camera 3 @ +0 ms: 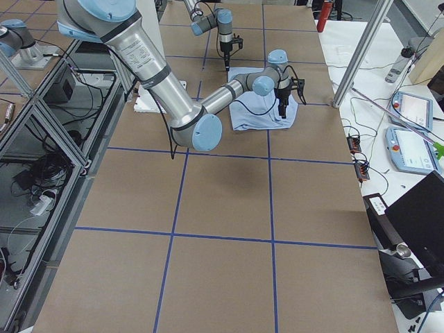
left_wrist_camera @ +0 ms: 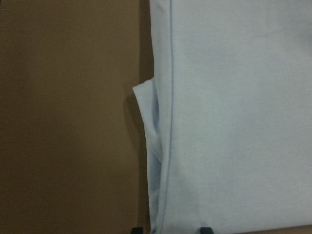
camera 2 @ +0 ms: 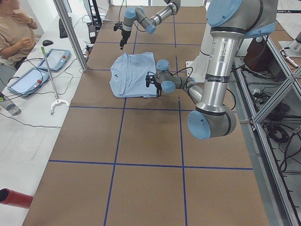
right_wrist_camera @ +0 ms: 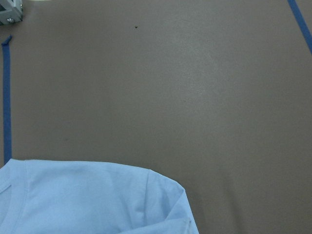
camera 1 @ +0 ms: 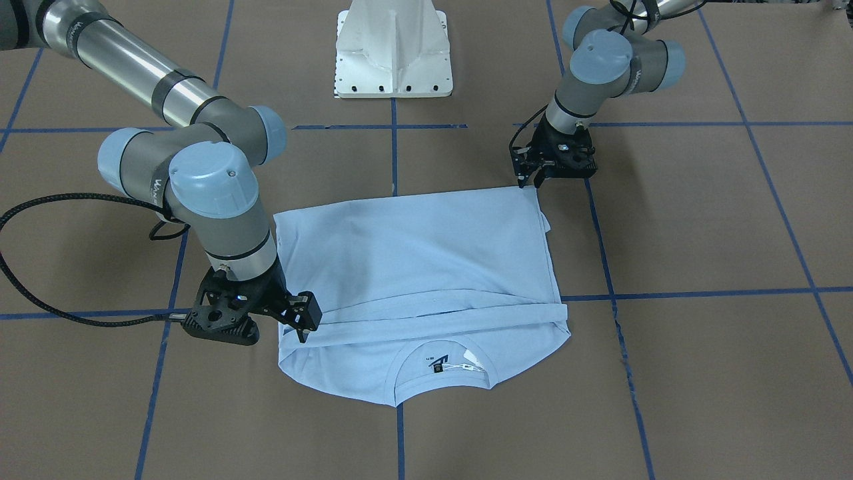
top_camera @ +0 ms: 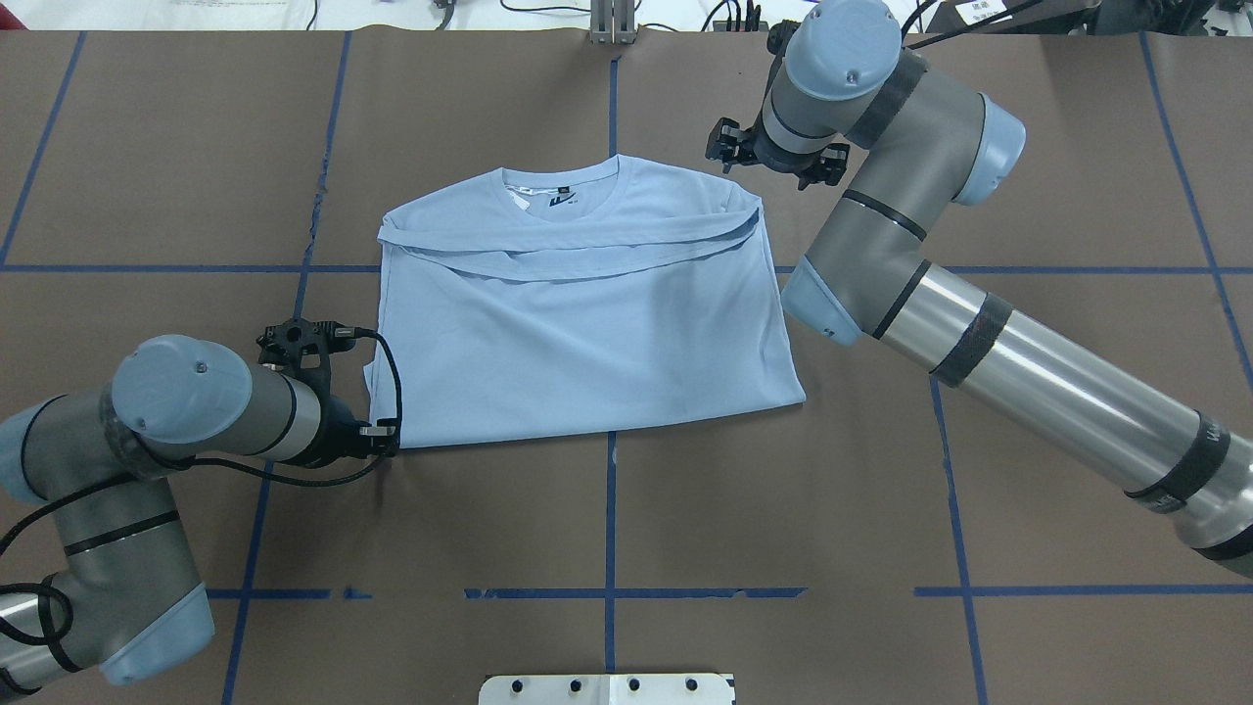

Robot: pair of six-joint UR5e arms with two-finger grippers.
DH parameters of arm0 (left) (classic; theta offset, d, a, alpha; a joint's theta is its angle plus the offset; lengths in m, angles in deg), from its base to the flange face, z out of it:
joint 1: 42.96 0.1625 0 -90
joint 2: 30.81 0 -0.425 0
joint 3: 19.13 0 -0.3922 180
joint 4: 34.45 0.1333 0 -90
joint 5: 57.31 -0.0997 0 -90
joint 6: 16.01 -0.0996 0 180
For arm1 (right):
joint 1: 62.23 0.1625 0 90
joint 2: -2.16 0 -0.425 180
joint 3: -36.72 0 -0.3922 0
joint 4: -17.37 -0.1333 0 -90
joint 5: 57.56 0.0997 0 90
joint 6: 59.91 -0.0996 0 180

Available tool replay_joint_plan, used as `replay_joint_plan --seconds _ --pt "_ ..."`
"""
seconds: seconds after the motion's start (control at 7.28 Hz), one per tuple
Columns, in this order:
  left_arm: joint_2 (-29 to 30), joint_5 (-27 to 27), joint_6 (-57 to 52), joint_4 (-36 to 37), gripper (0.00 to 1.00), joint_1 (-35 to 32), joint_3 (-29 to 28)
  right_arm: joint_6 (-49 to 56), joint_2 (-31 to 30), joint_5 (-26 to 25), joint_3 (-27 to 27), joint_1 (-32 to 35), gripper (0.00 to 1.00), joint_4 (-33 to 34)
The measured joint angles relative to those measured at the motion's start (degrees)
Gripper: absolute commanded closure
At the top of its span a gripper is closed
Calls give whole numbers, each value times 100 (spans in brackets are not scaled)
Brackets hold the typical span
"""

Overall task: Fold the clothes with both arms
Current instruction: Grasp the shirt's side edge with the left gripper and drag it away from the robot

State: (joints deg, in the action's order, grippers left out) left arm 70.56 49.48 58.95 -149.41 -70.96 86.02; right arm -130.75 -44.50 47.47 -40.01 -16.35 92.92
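Note:
The light blue T-shirt [camera 1: 413,253] [top_camera: 578,333] lies flat and folded on the brown table, with its collar and dark neck label [camera 1: 438,365] toward the far side from the robot. My left gripper [camera 1: 531,179] [top_camera: 382,436] is partly open and closing at the shirt's near left corner. In the left wrist view its fingertips [left_wrist_camera: 138,229] straddle the hem of the shirt [left_wrist_camera: 234,122]. My right gripper [camera 1: 303,323] [top_camera: 726,149] hovers at the shirt's far right shoulder and looks open, holding nothing. The right wrist view shows only that shoulder of the shirt [right_wrist_camera: 87,200] and bare table.
The white pedestal base [camera 1: 393,53] stands at the robot's side of the table. Blue tape lines [top_camera: 609,548] cross the brown surface. In the exterior left view a person [camera 2: 14,28] sits at a side table with tablets [camera 2: 28,80].

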Motion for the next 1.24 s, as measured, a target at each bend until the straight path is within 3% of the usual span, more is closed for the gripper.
replay_joint_plan --seconds 0.82,1.24 --pt "-71 -17 -668 23 100 -443 59 -1 -7 0 0 -8 0 -5" --pt "123 5 -2183 13 100 -1395 -664 -27 4 0 0 -20 0 -5"
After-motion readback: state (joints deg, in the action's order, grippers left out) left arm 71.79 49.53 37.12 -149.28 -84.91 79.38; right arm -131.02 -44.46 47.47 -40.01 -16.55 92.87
